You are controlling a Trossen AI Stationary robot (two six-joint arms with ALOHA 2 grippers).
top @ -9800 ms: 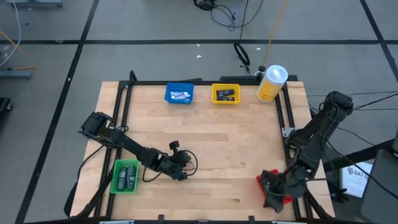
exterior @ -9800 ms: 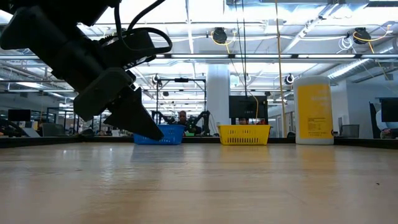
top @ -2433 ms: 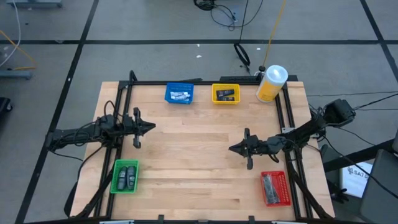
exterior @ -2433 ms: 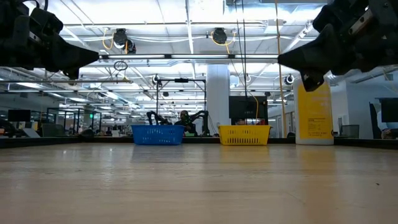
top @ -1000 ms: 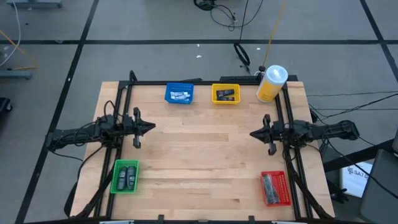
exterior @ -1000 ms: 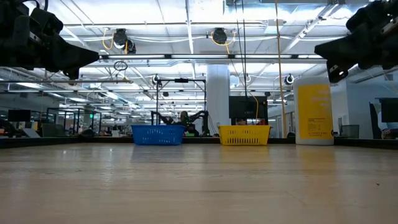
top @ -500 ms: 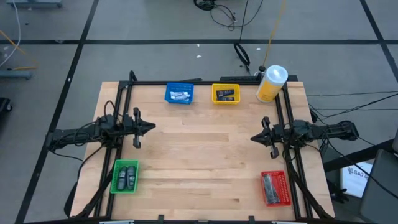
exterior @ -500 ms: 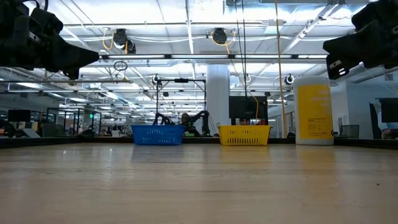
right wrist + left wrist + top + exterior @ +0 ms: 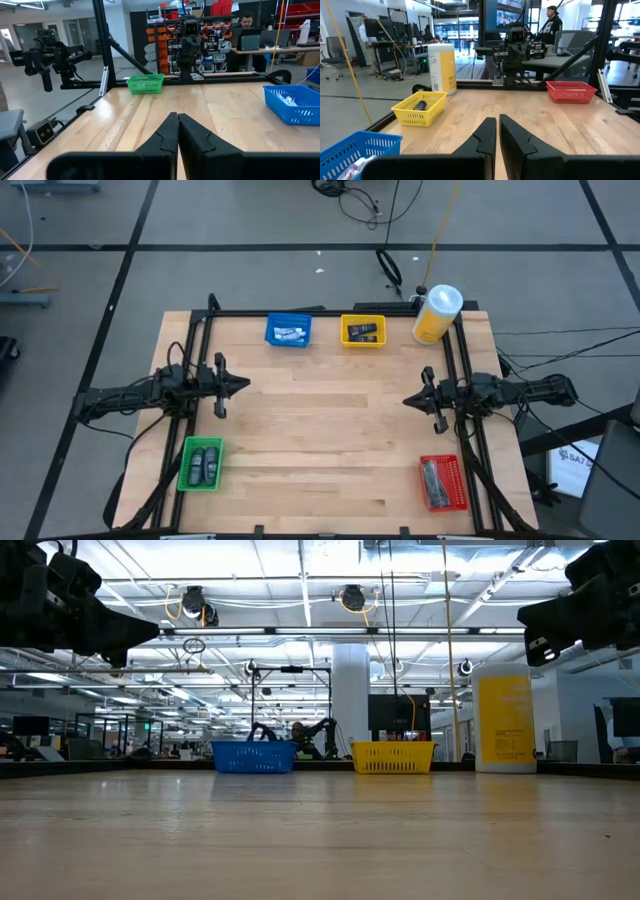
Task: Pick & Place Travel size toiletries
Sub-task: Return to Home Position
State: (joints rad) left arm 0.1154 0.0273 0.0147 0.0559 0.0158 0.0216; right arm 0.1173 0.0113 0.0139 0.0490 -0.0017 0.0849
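The travel size toiletries lie sorted in four small bins: dark ones in the green bin (image 9: 200,463) and the red bin (image 9: 441,482), silver-white ones in the blue bin (image 9: 288,330), two dark ones in the yellow bin (image 9: 363,332). My left gripper (image 9: 243,385) hovers shut over the table's left part, pointing level toward the right edge (image 9: 497,120). My right gripper (image 9: 405,400) hovers shut over the right part, pointing level toward the left edge (image 9: 178,117). Neither holds anything, and both show raised above the table in the low view (image 9: 150,632) (image 9: 522,618).
A big yellow bottle with a white cap (image 9: 437,315) stands at the far right corner beside the yellow bin. A black frame (image 9: 200,340) runs along the table's edges. The bare wooden middle of the table (image 9: 320,430) lies between the two grippers. People sit at desks in the room beyond.
My right gripper has moved toward the table's far edge at about the same height, then come to rest. It has closed.
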